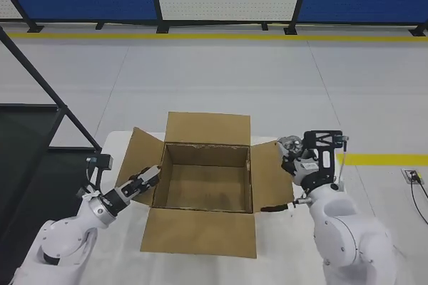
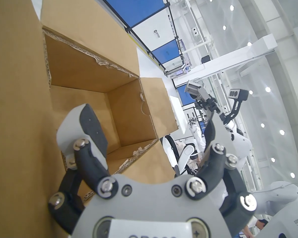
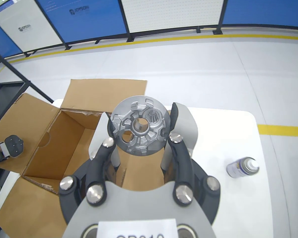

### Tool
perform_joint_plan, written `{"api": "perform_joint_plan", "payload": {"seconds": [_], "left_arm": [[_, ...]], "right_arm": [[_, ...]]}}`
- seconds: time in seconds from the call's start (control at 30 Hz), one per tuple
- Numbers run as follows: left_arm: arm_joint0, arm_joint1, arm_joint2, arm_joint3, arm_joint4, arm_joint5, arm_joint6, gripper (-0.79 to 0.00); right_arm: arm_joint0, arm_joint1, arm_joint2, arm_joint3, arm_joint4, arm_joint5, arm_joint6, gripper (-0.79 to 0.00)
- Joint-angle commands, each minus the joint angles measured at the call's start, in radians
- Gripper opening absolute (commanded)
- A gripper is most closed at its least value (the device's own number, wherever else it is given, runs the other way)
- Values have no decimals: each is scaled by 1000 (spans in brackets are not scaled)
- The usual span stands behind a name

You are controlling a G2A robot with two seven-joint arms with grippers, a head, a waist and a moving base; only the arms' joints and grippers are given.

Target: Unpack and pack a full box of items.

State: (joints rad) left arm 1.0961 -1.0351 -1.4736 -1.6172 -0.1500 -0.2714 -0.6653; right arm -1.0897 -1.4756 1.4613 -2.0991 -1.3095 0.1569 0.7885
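Top view | left tool (image 1: 148, 177) spread, at left flap of box (image 1: 203, 155) | right tool (image 3: 142, 120) pinching metal disc (image 3: 139, 134) over box's right flap | spray can (image 3: 242, 167) right of box

White table (image 3: 226, 130) — box (image 1: 207, 128), spray can (image 3: 242, 167).

Pale grey floor (image 1: 221, 78) across the upper half of the top view. Yellow line (image 1: 221, 35) along its top edge, blue and white partition panels (image 1: 228, 8) right behind. Black rack (image 1: 14, 142) down the left edge. Floor socket (image 1: 411, 176) with a trailing cable at far right. Round ceiling lights (image 2: 267, 89) dotted down the right side of the left wrist view.
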Motion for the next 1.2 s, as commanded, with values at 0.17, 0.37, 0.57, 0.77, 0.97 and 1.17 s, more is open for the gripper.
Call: {"api": "perform_joint_plan", "payload": {"seconds": [0.17,0.37,0.57,0.77,0.97,1.17], "left_arm": [[-31,-3,26,18,0,6,-16,0],[-69,-6,61,31,12,16,-39,0],[-108,-11,99,42,27,25,-54,0],[-128,-13,116,46,36,33,-60,0],[-134,-12,118,42,44,37,-64,0],[-131,-12,116,46,40,32,-62,0]], "right_arm": [[-150,17,161,-64,21,-43,27,-785],[-245,28,234,-24,37,-80,52,-785],[-260,35,254,90,12,-63,41,-785],[-215,42,259,231,18,-68,45,-785],[-173,52,262,314,-6,-85,77,-785],[-135,60,255,382,-23,-96,113,-785]]}}
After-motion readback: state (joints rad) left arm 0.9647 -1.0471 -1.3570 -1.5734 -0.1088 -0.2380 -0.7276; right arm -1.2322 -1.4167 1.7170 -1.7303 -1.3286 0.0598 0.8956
